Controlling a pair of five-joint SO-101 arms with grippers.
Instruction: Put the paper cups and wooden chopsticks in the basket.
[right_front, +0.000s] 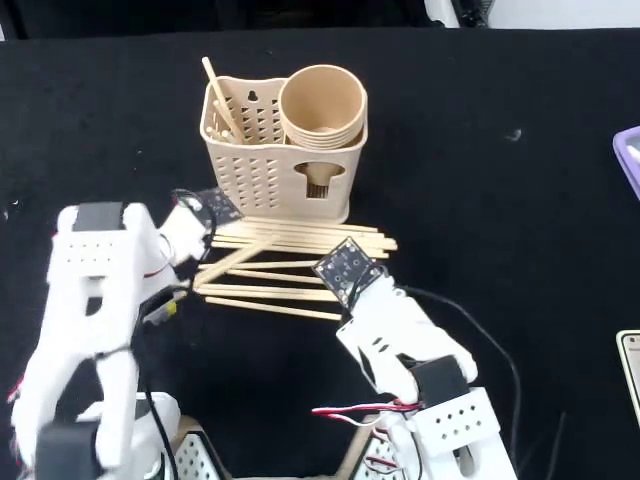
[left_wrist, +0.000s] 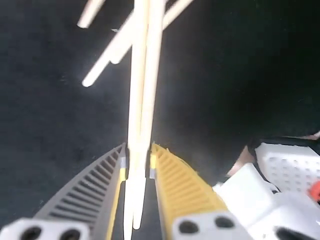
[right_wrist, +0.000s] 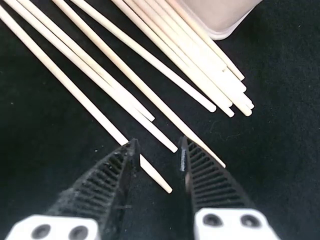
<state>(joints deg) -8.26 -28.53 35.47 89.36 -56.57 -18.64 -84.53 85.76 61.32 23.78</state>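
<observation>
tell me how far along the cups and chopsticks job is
Done: the paper cups sit stacked in the basket, with a few chopsticks standing in its other compartment. In hand: the left gripper is shut on two chopsticks, and the right gripper hangs open over the loose chopsticks. Left: that whole pile, lying on the table in front of the basket.
</observation>
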